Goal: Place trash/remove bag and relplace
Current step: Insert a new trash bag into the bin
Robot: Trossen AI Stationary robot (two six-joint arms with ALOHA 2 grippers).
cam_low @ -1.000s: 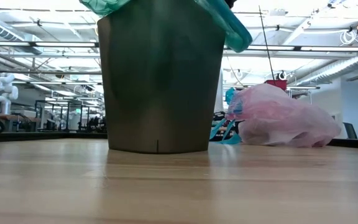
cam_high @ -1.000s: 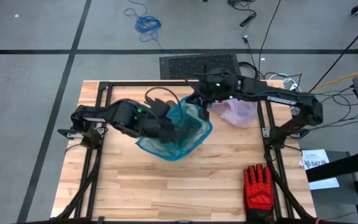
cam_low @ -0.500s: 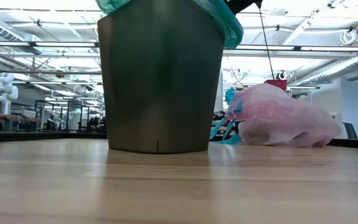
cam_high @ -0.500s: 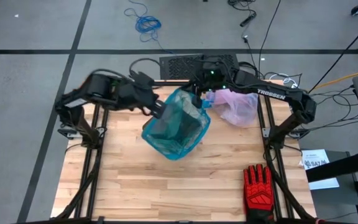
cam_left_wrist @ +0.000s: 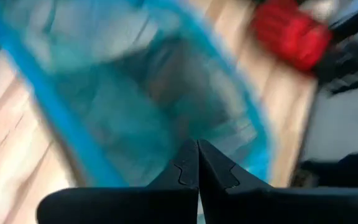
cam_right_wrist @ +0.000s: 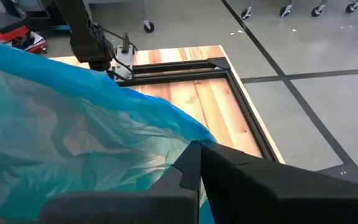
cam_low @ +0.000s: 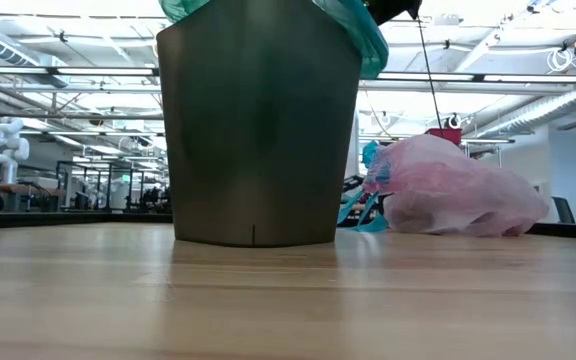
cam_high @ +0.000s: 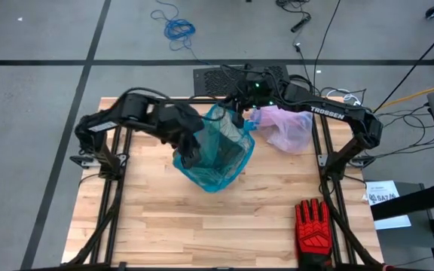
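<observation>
Jaws of both grippers are closed tight: the left gripper [cam_high: 190, 154] hangs over the left side of the bin mouth, pads together with the teal liner [cam_high: 215, 154] just ahead of them, and the left wrist view does not settle whether film is pinched between them; the right gripper [cam_high: 241, 114] sits at the far right corner of the rim, where its wrist view shows the teal film bunched against the closed tips, seemingly pinched there. That liner is draped into and over one dark bin [cam_low: 258, 130], which stands mid-surface on the wooden surface [cam_high: 262, 218]. The pinkish-lavender bag [cam_high: 285, 129], the filled one, lies off to the right of the bin toward the far edge, slumped on the boards, apart from the bin. Judging by this, the replacement step is under way. Likely trouble: thin film could slip from a shallow pinch and fall back inside, or a pull from one corner could tip or drag the light bin; the two arms work close together above the rim and could foul each other. Count: two arms, two bags, one bin, one red-and-black work glove [cam_high: 312, 229] near the right front edge; loose trash is not visible.
</observation>
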